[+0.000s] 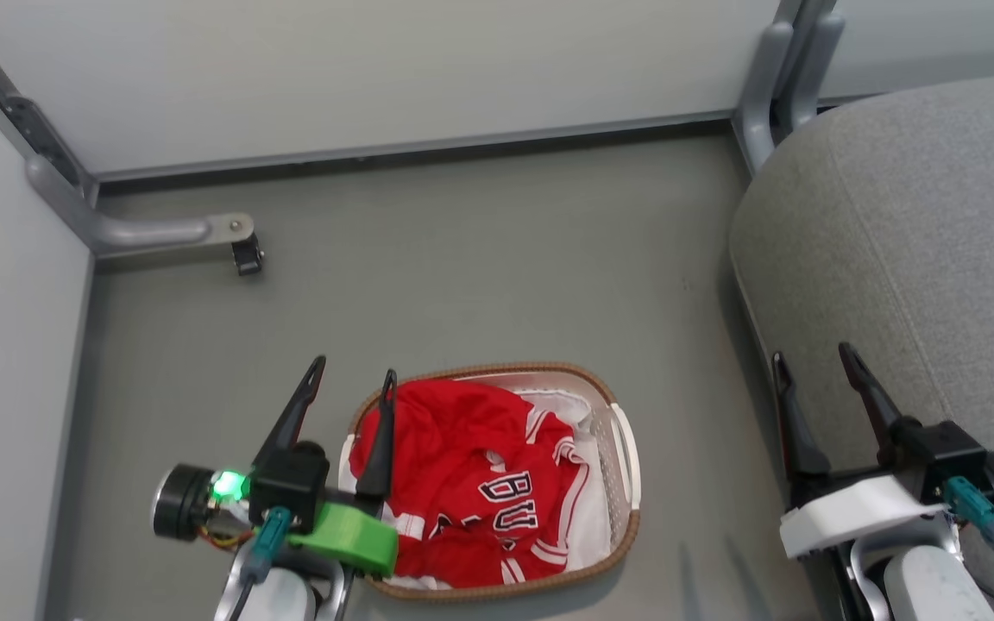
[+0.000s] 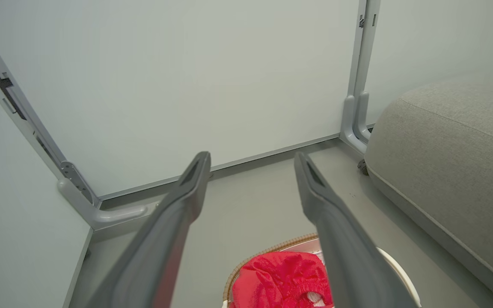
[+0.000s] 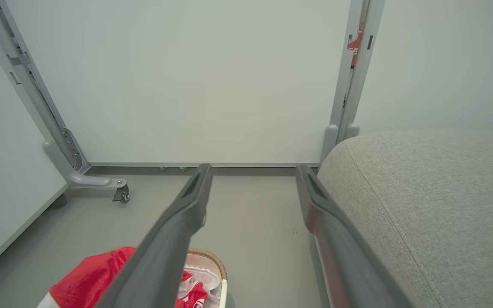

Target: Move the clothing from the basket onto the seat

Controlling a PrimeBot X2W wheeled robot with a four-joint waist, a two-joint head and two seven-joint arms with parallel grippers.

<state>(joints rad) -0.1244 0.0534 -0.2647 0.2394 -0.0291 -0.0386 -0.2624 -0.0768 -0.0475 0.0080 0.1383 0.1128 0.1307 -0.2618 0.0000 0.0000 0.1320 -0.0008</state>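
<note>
The clothing (image 1: 454, 448) is coloured red, trimmed with white stripes and lettered in black and white. The basket (image 1: 607, 483) is white, rimmed with brown weave. The seat (image 1: 911, 241) is covered in grey.

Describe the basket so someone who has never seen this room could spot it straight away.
Start at the big grey seat on the right; on the floor to its left sits an oval white basket. Its brown woven rim and the red clothing heaped inside set it apart from the plain grey surroundings.
</note>
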